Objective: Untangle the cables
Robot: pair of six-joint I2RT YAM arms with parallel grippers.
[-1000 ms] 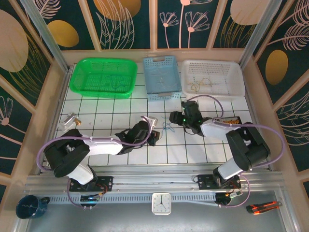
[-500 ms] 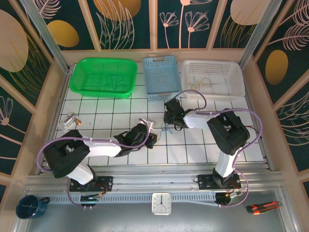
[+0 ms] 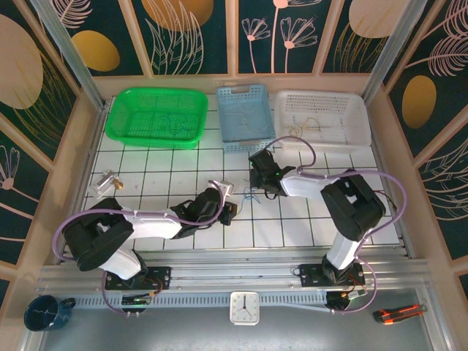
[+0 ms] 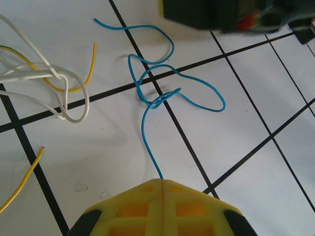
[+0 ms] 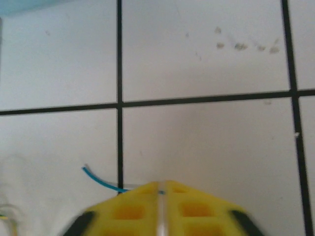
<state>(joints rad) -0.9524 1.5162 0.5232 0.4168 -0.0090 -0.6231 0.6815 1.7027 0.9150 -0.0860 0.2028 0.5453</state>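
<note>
Left gripper [image 4: 161, 183] jaws pinching blue cable [image 4: 158, 101], knot clear from left wrist, right gripper [image 5: 160, 189] jaws near tip

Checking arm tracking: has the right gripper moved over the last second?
Yes. The right gripper shifted left, from below the blue basket's right corner to roughly below its middle.

Dark floral wall panels [image 3: 197, 36], pale wooden frame [image 3: 231, 36]; white black-gridded tabletop [image 3: 292, 227]; aluminium rail [image 3: 234, 272] at near edge.
</note>
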